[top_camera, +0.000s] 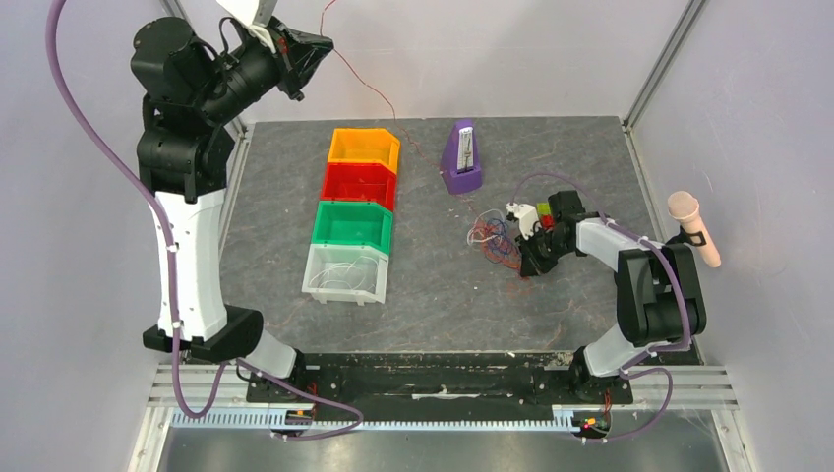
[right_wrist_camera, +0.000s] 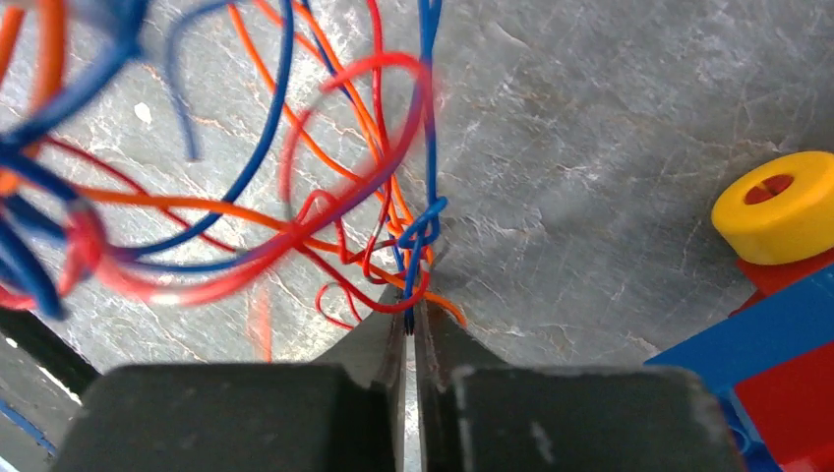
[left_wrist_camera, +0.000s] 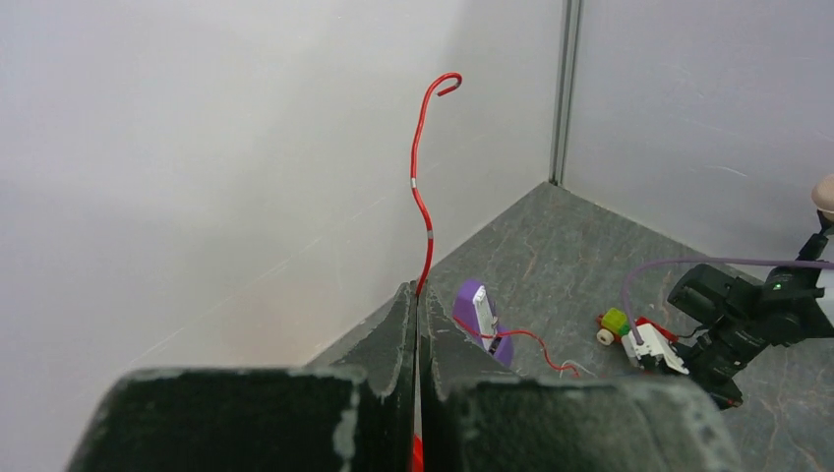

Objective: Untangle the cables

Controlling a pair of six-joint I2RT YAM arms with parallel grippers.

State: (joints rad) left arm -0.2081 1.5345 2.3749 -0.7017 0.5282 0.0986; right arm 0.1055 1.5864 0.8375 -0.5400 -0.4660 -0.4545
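A tangle of red, orange, blue and white cables (top_camera: 495,242) lies on the grey table right of centre. My right gripper (top_camera: 528,258) is low at the tangle's right side, shut on blue strands (right_wrist_camera: 421,221) at its tips (right_wrist_camera: 410,307), with red and orange loops (right_wrist_camera: 325,236) spread in front. My left gripper (top_camera: 313,49) is raised high at the far left, shut on a single red cable (left_wrist_camera: 423,197). That cable (top_camera: 366,84) runs down from the gripper towards the tangle, past the purple metronome (top_camera: 461,157).
Four bins stand in a column: orange (top_camera: 365,147), red (top_camera: 360,184), green (top_camera: 353,226) and a clear one (top_camera: 345,273) holding white wires. Toy blocks (top_camera: 534,214) lie by the right gripper; a yellow ring (right_wrist_camera: 777,206) shows close by. A pink microphone (top_camera: 693,226) is at right.
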